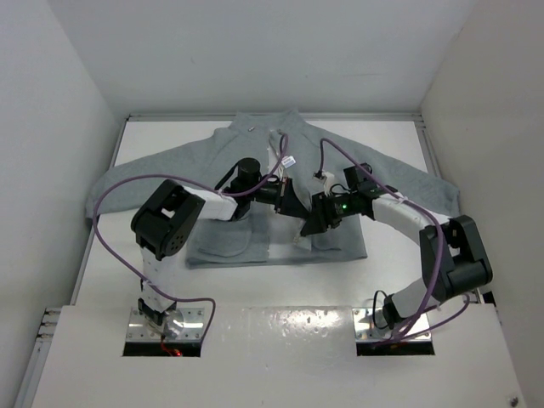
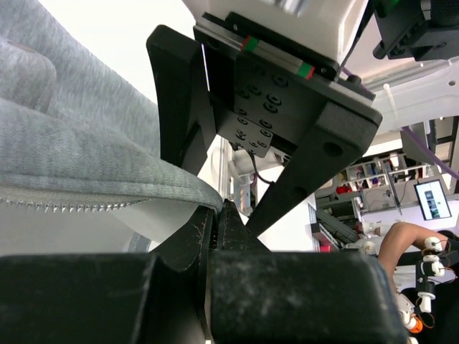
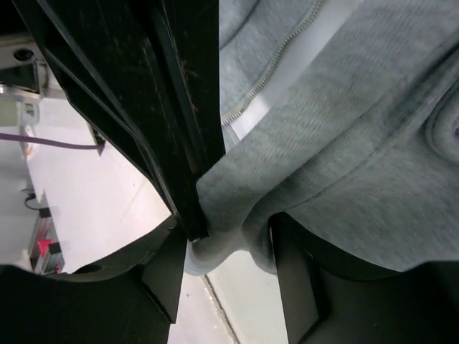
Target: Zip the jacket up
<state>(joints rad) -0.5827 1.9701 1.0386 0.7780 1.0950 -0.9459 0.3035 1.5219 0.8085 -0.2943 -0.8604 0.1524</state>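
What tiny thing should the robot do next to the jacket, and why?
Probably squeeze the right pincer firmly on the jacket fold inside it. The left pincer is shut on a toothed zipper edge, but the right grip may not be tight yet.

Grey jacket [image 1: 170, 174] on white table [image 1: 280, 285]

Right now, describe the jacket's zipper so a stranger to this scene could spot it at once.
A grey jacket lies spread on the white table, collar at the far side. Down the middle of its front runs the zipper: pale tape edged with small teeth, lighter than the fleece beside it.
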